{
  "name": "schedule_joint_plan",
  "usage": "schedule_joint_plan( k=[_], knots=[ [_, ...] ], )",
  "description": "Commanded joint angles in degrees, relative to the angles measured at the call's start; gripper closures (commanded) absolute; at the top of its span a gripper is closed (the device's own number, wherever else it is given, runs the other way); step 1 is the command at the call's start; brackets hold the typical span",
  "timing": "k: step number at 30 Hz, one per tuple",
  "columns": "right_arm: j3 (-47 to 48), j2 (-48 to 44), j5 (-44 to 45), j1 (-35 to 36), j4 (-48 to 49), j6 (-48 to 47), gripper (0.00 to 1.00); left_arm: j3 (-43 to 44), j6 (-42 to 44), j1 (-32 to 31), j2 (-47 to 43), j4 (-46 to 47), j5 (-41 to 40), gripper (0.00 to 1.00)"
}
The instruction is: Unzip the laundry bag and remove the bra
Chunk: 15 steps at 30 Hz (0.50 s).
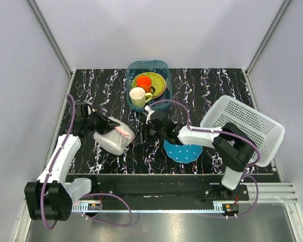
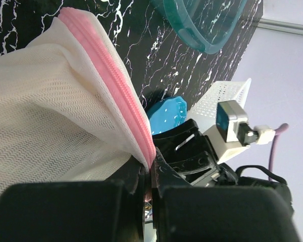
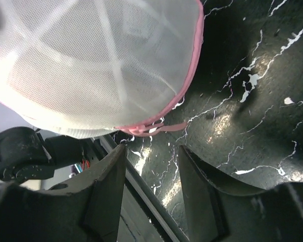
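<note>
**Top view:** the small round white mesh laundry bag [image 1: 113,138] lies toward the left edge of the black marbled table [image 1: 207,83], between the left gripper [image 1: 109,127] and the right gripper [image 1: 143,133]. A blue dotted plate [image 1: 184,151] sits by the near edge and a white perforated plastic basket [image 1: 245,126] at the right edge.

**Left wrist view:** the left jaws are clamped on the bag's pink zipper trim [image 2: 113,85].

**Right wrist view:** the right fingers [image 3: 108,176] stand apart and empty, just beside a loose pink strap [image 3: 164,128] at the bag's rim.

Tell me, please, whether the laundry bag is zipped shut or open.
Shut where visible: on the laundry bag the pink zipper runs closed into the left gripper.
</note>
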Motion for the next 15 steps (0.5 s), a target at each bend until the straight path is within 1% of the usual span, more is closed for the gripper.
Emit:
schedule_joint_plan(
  k=[1, 3, 4, 5, 6, 8, 9, 10, 12, 15],
  knots=[
    [-3.62, 0.41, -5.02, -0.18, 14.73, -0.96, 0.46, 0.05, 0.65, 0.33, -1.28, 3.87, 2.05, 1.00],
    [-5.82, 0.33, -6.34, -0.53, 18.94, -1.13, 0.46, 1.01, 2.66, 0.42, 0.91, 4.75, 4.50, 1.00],
    [-6.61, 0.15, -6.69, -0.70, 20.36, -1.31, 0.46, 1.80, 5.20, 0.51, 2.32, 4.14, 7.82, 1.00],
    [-8.27, -0.28, -8.79, -0.88, 24.20, -2.00, 0.47, 3.72, 6.53, 0.68, 5.20, 2.74, 9.34, 1.00],
    [-9.16, -0.46, -9.68, -1.06, 26.07, -2.10, 0.47, 4.35, 8.63, 0.77, 6.01, 2.64, 11.35, 1.00],
    [-11.70, -0.90, -10.74, -1.23, 30.97, -2.19, 0.45, 5.06, 9.96, 0.86, 7.16, 3.69, 12.42, 1.00],
    [-12.50, -1.08, -10.92, -1.23, 32.57, -2.27, 0.42, 5.67, 11.62, 0.86, 7.60, 3.87, 13.56, 1.00],
    [-14.85, -1.43, -11.44, -1.49, 37.20, -2.10, 0.40, 6.29, 12.60, 0.86, 8.30, 3.78, 14.35, 1.00],
    [-17.33, -1.78, -11.01, -1.67, 41.62, -1.22, 0.39, 8.31, 14.70, 0.86, 10.06, 2.73, 16.37, 1.00],
    [-20.32, -1.87, -9.42, -2.64, 46.11, 0.88, 0.40, 9.54, 16.20, 0.95, 10.59, 1.85, 15.86, 1.00]
  ],
)
